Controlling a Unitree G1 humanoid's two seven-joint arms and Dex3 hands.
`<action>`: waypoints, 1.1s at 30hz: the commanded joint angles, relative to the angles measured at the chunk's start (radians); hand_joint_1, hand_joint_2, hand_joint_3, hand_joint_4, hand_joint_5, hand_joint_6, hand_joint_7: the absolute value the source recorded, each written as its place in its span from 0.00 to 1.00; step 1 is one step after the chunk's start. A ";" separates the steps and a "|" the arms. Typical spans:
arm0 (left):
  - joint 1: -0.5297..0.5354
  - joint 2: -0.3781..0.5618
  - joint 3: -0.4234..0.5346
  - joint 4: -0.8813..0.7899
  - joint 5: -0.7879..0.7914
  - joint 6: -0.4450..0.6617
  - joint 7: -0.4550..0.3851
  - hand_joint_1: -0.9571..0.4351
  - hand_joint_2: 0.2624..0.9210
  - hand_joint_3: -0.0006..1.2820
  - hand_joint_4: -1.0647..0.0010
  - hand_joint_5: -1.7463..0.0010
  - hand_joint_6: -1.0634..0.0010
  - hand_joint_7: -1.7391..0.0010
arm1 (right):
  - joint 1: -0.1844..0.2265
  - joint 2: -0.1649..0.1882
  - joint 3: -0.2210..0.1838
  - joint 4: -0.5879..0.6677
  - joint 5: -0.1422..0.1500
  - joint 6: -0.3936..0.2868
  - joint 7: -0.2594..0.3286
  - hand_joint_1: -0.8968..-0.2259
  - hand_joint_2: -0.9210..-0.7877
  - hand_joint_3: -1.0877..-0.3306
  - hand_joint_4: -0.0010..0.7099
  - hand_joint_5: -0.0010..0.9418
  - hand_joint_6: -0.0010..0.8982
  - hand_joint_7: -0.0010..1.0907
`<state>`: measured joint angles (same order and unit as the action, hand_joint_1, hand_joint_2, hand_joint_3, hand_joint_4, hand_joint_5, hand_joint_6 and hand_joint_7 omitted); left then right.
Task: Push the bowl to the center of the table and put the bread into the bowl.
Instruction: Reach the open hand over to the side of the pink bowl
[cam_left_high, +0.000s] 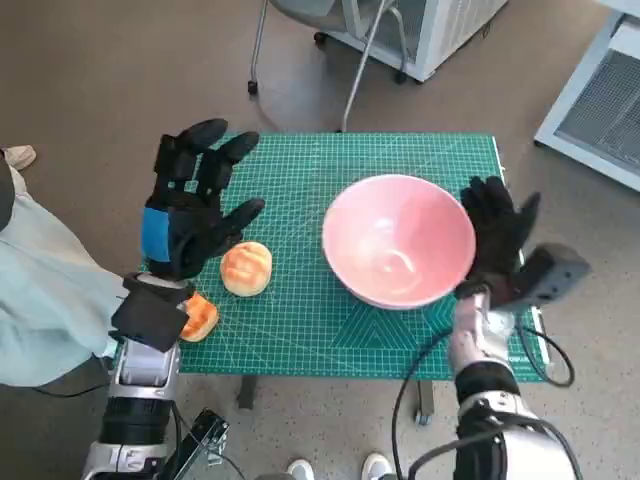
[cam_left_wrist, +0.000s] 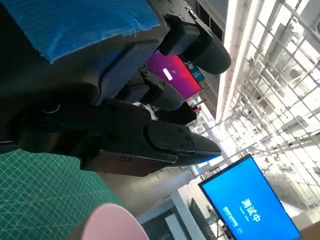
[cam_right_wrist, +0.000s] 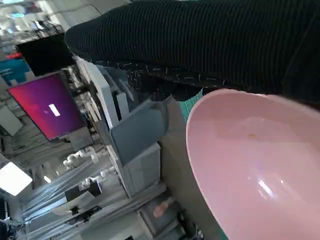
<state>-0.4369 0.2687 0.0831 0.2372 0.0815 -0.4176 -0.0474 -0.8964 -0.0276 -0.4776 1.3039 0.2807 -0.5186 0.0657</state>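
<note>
Two breads (cam_left_high: 246, 268) show overhead only, beside bowl (cam_left_high: 398, 240).

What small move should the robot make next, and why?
Probably lower the left hand onto the bread roll to grasp it. The pink bowl still sits right of the mat's centre, empty, with the right hand at its rim, and the left hand holds nothing.

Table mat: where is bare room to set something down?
Free: the strip of mat in front of the bowl, and the far strip behind it. Crowded: the left edge, where two breads lie by the left hand; the right hand flanks the bowl.
</note>
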 joint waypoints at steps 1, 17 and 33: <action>0.024 0.004 0.012 -0.048 -0.006 0.031 0.001 0.65 1.00 0.10 0.91 0.46 0.95 0.37 | -0.017 0.031 -0.009 0.020 0.006 0.038 -0.021 0.86 0.36 0.49 0.61 0.01 0.30 0.66; 0.080 0.002 0.030 -0.134 0.004 0.081 0.015 0.66 0.98 0.12 0.93 0.44 0.96 0.36 | -0.080 0.079 -0.017 0.029 -0.003 0.096 -0.066 0.78 0.64 0.39 0.62 0.01 0.33 0.60; 0.151 0.223 0.145 -0.180 -0.015 0.086 -0.120 0.63 0.96 0.10 0.88 0.51 0.91 0.46 | -0.068 0.038 0.079 -0.014 -0.103 -0.017 -0.050 0.73 0.35 0.51 0.60 0.01 0.31 0.63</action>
<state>-0.3022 0.3933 0.1798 0.0730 0.0739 -0.3282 -0.1183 -0.9804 0.0279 -0.4276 1.3047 0.2115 -0.4941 0.0078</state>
